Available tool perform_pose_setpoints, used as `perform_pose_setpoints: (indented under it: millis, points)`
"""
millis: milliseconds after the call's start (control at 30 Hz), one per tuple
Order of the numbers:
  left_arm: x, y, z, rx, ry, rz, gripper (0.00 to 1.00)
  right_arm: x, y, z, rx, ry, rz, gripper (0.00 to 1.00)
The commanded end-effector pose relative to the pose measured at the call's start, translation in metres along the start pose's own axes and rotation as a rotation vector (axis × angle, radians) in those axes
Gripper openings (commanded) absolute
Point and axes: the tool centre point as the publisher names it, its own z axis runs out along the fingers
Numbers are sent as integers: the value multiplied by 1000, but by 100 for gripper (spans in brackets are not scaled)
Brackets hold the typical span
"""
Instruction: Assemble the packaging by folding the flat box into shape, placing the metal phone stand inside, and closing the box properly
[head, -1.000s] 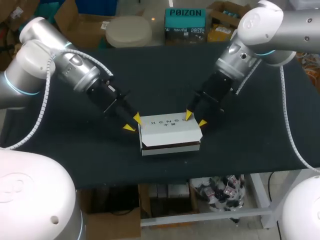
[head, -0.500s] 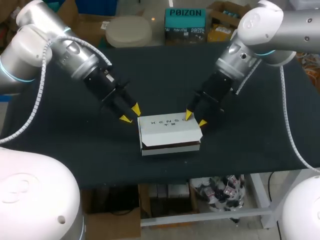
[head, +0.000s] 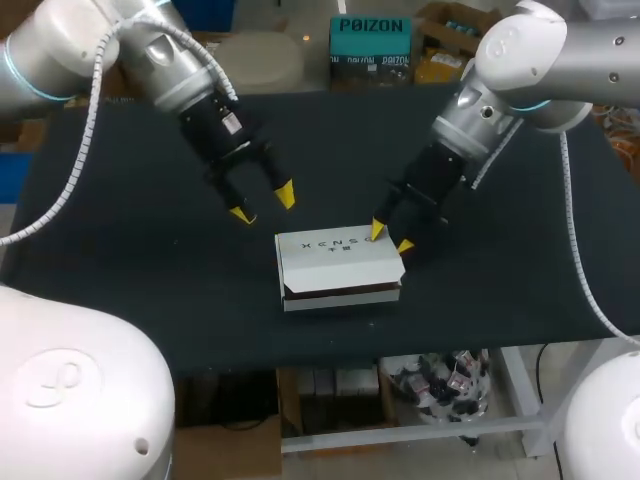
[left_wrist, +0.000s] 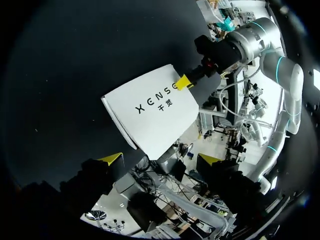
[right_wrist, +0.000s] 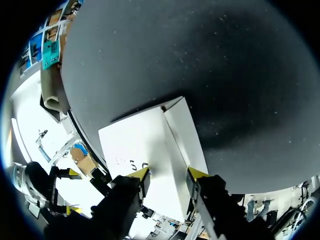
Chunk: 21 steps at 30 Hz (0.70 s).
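Observation:
The white printed box (head: 340, 262) lies folded into shape at the middle of the black table, lid down, with a dark strip showing under the lid along its front. The phone stand is not visible. My left gripper (head: 263, 205) hangs open and empty above the table, off the box's far left corner; its wrist view has the box (left_wrist: 155, 107) well ahead of its spread fingers. My right gripper (head: 390, 238) stands half open at the box's far right corner. One tip rests on the lid (right_wrist: 140, 145), the other at the edge of the end face.
The table's front edge (head: 330, 355) runs a short way in front of the box. Bare black mat (head: 130, 270) lies to either side of the box and behind it.
My left gripper has drawn back from the box's left end, gone up and toward the far left, and opened wide. The right arm and the box have kept still.

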Motion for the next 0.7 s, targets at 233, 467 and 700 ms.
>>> perform_pose_setpoints:
  millis: [233, 467, 700]
  points:
    - [35, -7, 3, -182, -405, 344, 100, 1, 0, 0, 1, -2, 1, 49]
    - [35, -7, 3, -182, -405, 344, 100, 1, 0, 0, 1, -2, 1, 49]
    - [35, -7, 3, -182, -405, 344, 100, 1, 0, 0, 1, -2, 1, 48]
